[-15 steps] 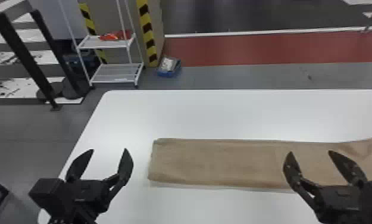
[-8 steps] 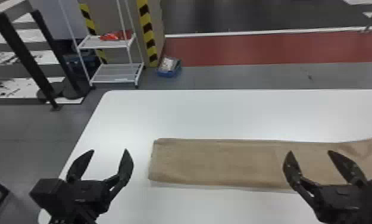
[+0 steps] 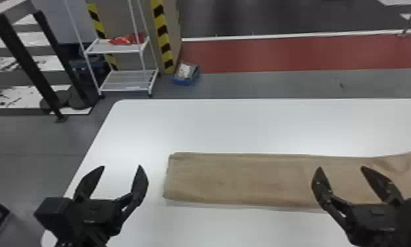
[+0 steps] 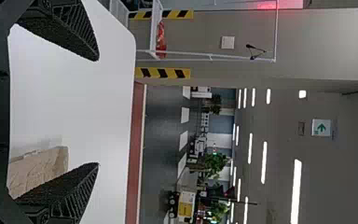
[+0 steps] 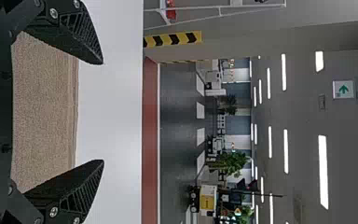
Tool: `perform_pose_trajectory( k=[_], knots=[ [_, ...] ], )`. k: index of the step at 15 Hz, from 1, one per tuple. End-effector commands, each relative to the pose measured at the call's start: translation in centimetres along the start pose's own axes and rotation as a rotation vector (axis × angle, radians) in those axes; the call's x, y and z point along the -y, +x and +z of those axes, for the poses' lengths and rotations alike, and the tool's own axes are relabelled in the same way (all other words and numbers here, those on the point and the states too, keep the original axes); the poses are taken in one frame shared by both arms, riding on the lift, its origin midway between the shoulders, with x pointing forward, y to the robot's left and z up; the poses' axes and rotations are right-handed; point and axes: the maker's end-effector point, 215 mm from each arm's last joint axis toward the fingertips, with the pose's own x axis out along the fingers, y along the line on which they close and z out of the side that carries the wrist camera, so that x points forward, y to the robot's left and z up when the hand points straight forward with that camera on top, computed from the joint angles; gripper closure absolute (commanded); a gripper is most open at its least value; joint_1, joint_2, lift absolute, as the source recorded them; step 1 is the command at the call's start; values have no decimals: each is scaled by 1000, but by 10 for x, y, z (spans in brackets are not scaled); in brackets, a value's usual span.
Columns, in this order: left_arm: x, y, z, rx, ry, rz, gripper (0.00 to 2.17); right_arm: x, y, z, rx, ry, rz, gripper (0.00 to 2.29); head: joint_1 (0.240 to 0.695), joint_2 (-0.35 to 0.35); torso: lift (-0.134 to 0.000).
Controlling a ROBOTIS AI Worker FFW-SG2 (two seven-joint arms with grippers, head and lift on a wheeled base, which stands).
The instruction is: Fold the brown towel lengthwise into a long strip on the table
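Observation:
The brown towel (image 3: 240, 179) lies as a long strip across the white table (image 3: 247, 124), its right part wrinkled and running out of the head view. My left gripper (image 3: 121, 166) is open just left of the towel's left end, holding nothing. Over the towel's right part is my right gripper (image 3: 341, 167), open and empty, partly covering it. In the left wrist view the towel's end (image 4: 39, 165) shows by one finger of the left gripper (image 4: 99, 112). The right wrist view has the towel (image 5: 44, 107) between the spread fingers of the right gripper (image 5: 103, 112).
Beyond the table's far left corner stand a white shelf rack (image 3: 125, 78) with a red item (image 3: 127, 39) and a blue box (image 3: 186, 74) on the floor. Black posts (image 3: 27, 65) rise at the far left. The table's left edge runs beside my left gripper.

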Motion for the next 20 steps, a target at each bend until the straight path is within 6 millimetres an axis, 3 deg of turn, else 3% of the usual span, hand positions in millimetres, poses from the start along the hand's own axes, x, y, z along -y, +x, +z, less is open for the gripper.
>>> perform_pose_trajectory(
  k=[1, 20],
  knots=[
    [1, 0, 0, 0, -1, -1, 73, -1, 0, 0, 0, 5, -2, 144, 695, 119, -92],
    [4, 0, -7, -12, 6, -8, 73, -2, 0, -3, -5, 15, 0, 147, 695, 116, -92]
  ],
)
